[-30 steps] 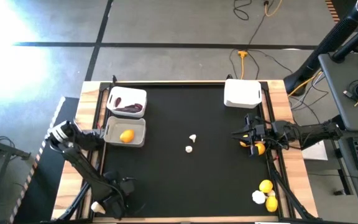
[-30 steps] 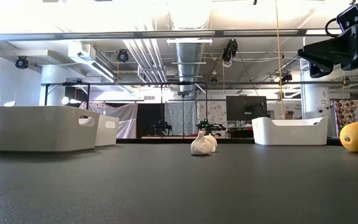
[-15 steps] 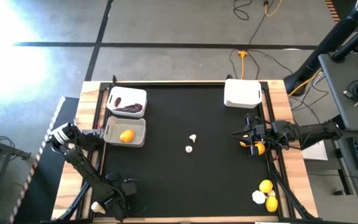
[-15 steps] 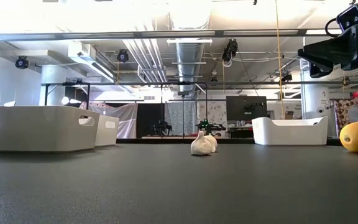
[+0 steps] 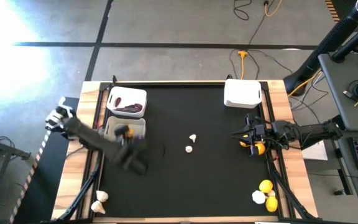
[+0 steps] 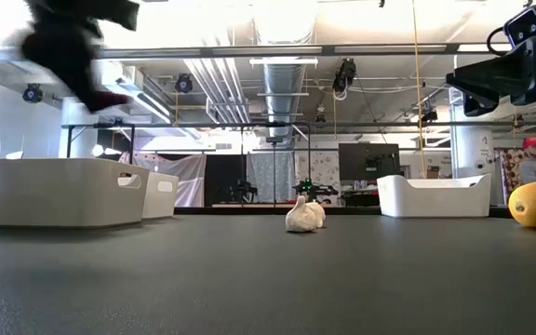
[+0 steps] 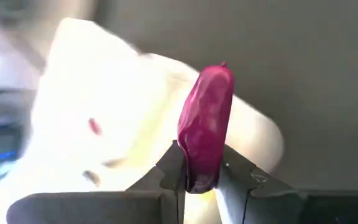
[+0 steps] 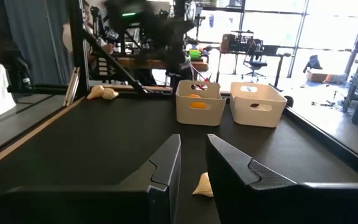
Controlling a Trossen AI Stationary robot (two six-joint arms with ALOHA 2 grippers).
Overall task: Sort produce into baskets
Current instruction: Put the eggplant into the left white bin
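My left gripper (image 7: 199,180) is shut on a dark purple elongated piece (image 7: 207,118). It is blurred by motion in the high view (image 5: 131,148), by the near side of the basket with a lemon (image 5: 125,132), and shows high up in the low view (image 6: 63,46). A second basket (image 5: 127,101) beyond it holds purple pieces. A third basket (image 5: 242,93) stands far right. Two garlic bulbs (image 5: 191,143) lie mid-mat. My right gripper (image 5: 248,140) hovers open above a lemon (image 5: 258,148) at the right edge. My left gripper pinches one end of the purple piece (image 7: 199,167) between its two fingers. The piece runs along the fingers and sticks out well past their tips. It is lifted clear, with the white basket behind it.
Two garlic bulbs (image 5: 98,200) lie on the black mat at the near left corner. Two lemons (image 5: 267,193) and a garlic bulb (image 5: 258,197) lie at the near right corner. The middle of the black mat is otherwise bare.
My left arm has swung fast from the near left corner, up and toward the far edge, to the two left baskets. The two garlic bulbs at the near left corner now show where it was.
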